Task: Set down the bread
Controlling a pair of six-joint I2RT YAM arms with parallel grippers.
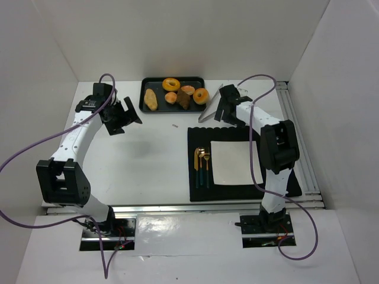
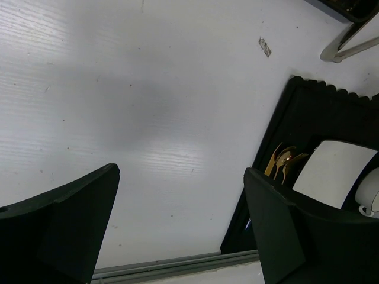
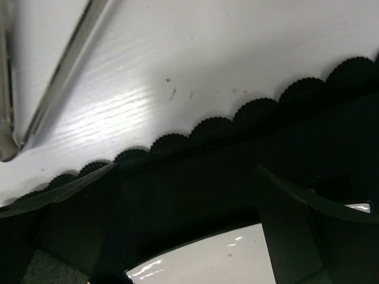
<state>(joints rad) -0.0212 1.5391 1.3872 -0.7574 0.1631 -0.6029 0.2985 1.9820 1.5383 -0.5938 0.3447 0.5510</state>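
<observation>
- Bread (image 1: 151, 99): oblong golden roll at the left end of a black tray (image 1: 144, 83), upper centre of the top view. It shares the tray with two ring doughnuts (image 1: 171, 84) and several smaller brown and orange pieces.
- Left gripper (image 1: 135, 112): fingers spread wide and holding nothing. It hangs over bare white table (image 1: 148, 160) just left of the tray. The left wrist view shows mostly tabletop between its fingers (image 2: 65, 225).
- Right gripper (image 1: 228, 109): jaws parted and empty, poised over the scalloped upper edge of a black placemat (image 1: 237, 190).
- Metal tongs (image 1: 211, 105): lying on the table, just beside the right gripper, between it and the tray.
- White square plate (image 1: 235, 161): on the placemat, with gold-headed cutlery (image 1: 202, 165) to its left.
- Small scrap (image 1: 175, 125): on the table below the tray.
</observation>
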